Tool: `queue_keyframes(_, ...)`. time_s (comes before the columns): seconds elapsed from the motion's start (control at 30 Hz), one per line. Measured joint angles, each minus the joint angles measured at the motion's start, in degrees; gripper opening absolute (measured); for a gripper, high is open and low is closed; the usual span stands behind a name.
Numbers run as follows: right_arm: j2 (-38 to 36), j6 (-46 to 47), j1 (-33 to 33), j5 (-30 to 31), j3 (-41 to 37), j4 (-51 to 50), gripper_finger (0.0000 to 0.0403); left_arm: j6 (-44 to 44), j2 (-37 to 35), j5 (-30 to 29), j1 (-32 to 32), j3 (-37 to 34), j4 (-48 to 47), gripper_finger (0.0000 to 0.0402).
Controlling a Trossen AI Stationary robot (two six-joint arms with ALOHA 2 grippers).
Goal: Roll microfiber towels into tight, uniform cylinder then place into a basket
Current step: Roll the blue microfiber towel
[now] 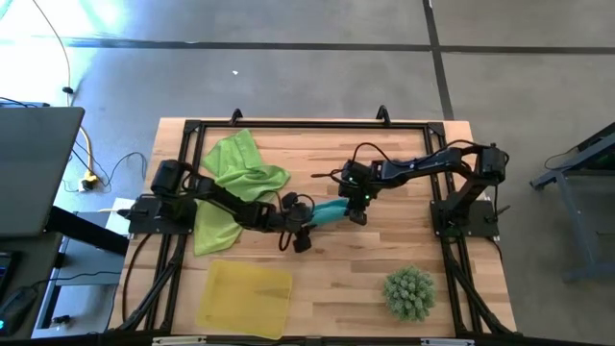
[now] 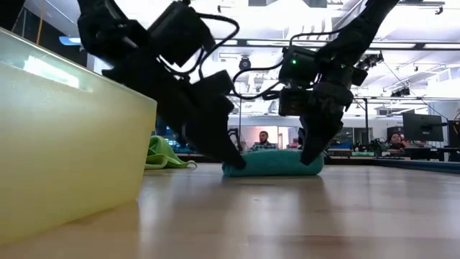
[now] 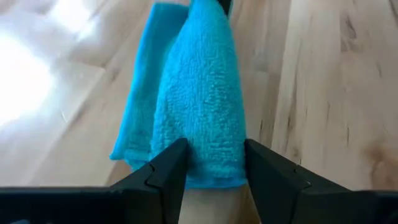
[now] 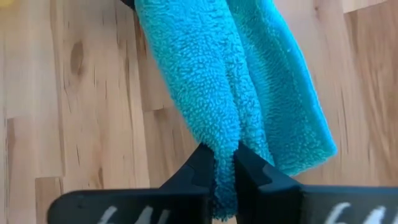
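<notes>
A blue towel (image 1: 332,213), rolled into a loose cylinder, lies across the middle of the wooden table (image 1: 384,163). My left gripper (image 1: 306,234) is at its left end and is shut on it. My right gripper (image 1: 360,213) is at the right end, shut on a ridge of the cloth. In the low view the roll (image 2: 273,164) rests on the tabletop between both sets of fingers. The yellow translucent basket (image 1: 245,298) stands at the near left. My left gripper holds the roll's left end (image 3: 211,143) between its two fingers (image 3: 171,165), which stand against its two sides. The fingers slant down from the table's left and lie along the roll. The roll lies on the table. My right gripper pinches a narrow raised fold of the roll's right end (image 4: 227,140) between its two fingers (image 4: 199,165). The fingers slant down from the table's right. More layers of the cloth lie beside the pinch (image 4: 292,124). In the low view the towel rests on the table.
One green towel lies crumpled at the far left (image 1: 240,168) and under the left arm. A spiky green ball-like object (image 1: 410,293) sits at the near right. A black frame (image 1: 317,123) runs along the table's edges. People sit in the room beyond (image 2: 264,140).
</notes>
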Motion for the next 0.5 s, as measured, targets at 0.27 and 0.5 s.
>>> queue_keyframes(0.27, -0.11, -8.83, 0.04, 1.77, 0.11, -0.22, 0.0067, -12.71, 0.91, 6.21, 2.88, 0.12, -0.06, 0.0084)
queue_keyframes(0.5, -0.97, -16.16, -1.23, 3.8, 5.78, -15.72, 0.0142, -21.54, 0.72, 15.89, 6.95, 0.41, -4.06, 0.0024)
